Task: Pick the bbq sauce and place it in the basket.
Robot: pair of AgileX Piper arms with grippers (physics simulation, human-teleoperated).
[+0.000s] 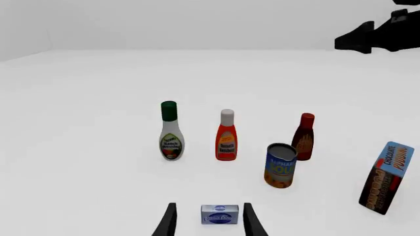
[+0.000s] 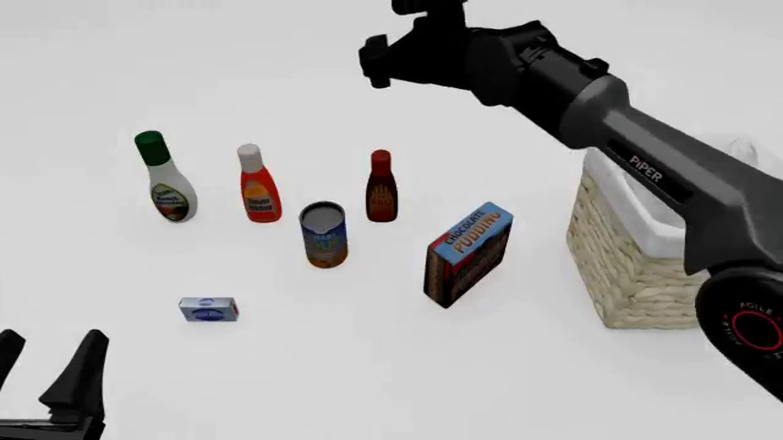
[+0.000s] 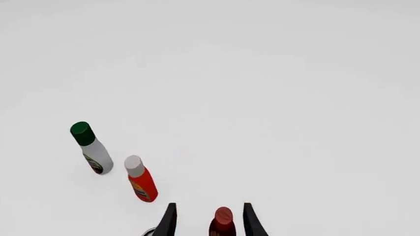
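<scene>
The bbq sauce [image 2: 380, 188], a dark red-brown bottle with a red cap, stands upright in the row of bottles, just behind a soup can. It also shows in the left wrist view [image 1: 304, 137]. My right gripper [image 2: 381, 57] hangs high above the table, open. In the right wrist view the red cap of the bbq sauce [image 3: 223, 217] lies far below, between the open fingers [image 3: 169, 221]. The basket [image 2: 624, 275], wicker with a white lining, stands at the right edge, partly hidden by the right arm. My left gripper [image 2: 49, 362] is open and low at the near left.
A white bottle with a green cap [image 2: 163, 179] and a red-orange bottle with a white cap [image 2: 257, 188] stand left of the sauce. A blue soup can [image 2: 325, 236], a chocolate pudding box [image 2: 468, 254] and a small blue-white box [image 2: 208, 309] stand nearer.
</scene>
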